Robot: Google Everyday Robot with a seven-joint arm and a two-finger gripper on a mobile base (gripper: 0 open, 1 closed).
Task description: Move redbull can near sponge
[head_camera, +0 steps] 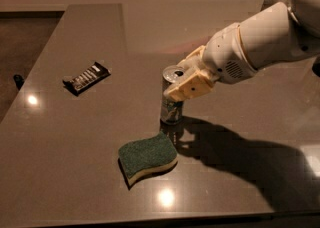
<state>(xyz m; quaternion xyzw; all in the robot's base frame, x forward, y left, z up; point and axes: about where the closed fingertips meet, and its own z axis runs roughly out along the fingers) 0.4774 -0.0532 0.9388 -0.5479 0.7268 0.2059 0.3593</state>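
The redbull can [171,103], slim, silver and blue, is upright near the middle of the dark table [75,182], its base at or just above the surface. My gripper [184,85] comes in from the right and is opening around the can's upper part; one beige finger [192,87] covers its front. The sponge [147,156], with a dark green top and pale yellow base, lies flat just in front of and to the left of the can, a short gap away.
A black snack bar wrapper [86,78] lies on the left part of the table. My white arm [260,47] reaches in from the upper right and casts a shadow on the table to the right of the can. The table's front edge is close in front of the sponge.
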